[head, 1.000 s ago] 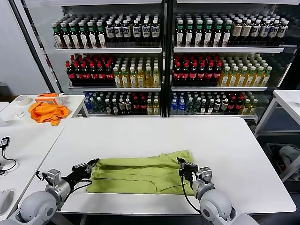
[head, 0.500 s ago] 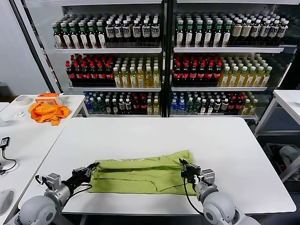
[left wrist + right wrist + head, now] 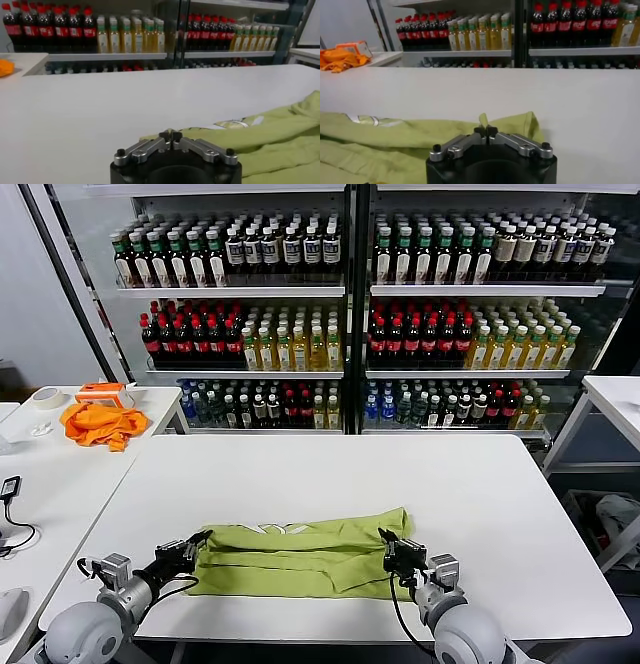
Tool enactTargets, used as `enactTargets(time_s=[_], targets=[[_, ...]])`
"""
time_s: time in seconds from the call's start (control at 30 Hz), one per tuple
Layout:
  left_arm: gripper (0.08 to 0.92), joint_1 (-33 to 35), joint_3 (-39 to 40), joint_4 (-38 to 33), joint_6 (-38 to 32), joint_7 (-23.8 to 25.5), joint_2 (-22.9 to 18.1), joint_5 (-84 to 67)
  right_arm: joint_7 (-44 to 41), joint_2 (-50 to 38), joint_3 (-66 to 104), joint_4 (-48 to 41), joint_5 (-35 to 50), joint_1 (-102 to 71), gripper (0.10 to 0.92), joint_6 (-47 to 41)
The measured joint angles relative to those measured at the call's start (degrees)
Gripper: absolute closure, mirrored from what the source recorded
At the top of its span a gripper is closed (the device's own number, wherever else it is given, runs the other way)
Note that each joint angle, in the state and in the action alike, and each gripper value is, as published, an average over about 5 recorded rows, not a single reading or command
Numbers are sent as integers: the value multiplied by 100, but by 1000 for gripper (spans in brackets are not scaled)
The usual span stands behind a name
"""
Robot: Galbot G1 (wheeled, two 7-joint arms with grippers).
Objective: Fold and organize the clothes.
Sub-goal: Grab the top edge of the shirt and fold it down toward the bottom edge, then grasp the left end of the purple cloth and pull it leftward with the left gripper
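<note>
The clothes are one lime T-shirt [image 3: 300, 556] lying in a long flat band near the front edge of the white table [image 3: 330, 469]. My left gripper [image 3: 198, 541] is shut at the shirt's left end, its tips [image 3: 170, 136] meeting the fabric edge [image 3: 280, 132]. At the shirt's right end my right gripper [image 3: 385, 542] is shut, and a small flap of lime fabric [image 3: 483, 120] stands up between its tips [image 3: 485, 132]. A pale print [image 3: 270, 529] shows on the shirt's far fold.
A bright orange cloth [image 3: 100, 424] lies on the side table at the left, with an orange box [image 3: 105, 392] and a tape roll [image 3: 45, 396]. Glass-door coolers full of bottles [image 3: 340, 314] stand behind the table. Another white table [image 3: 615, 399] is at the right.
Both grippers have barely moved and are still shut at the shirt's ends. The shirt lies flatter and the pale print has come into sight.
</note>
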Motion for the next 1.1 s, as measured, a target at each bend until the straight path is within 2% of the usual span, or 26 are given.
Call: enactTargets(time_s=[0.27,0.37,0.73,1.1], targets=[[917,-3,52,57,11,-50,-15,109,-29,19,21,0,-42,-95,919,-14],[891,1,52,48,39,-93,-26,146,-30,26,56,41,-60,-141,892,-73],[592,15,-77,-130,29,-390,-87,63,-86,24,346,305,-97,-416,586,-238],[271,155,34,-601,219,-1531,-71,-366,-200,39,737,483,-215,-661,269,-340]])
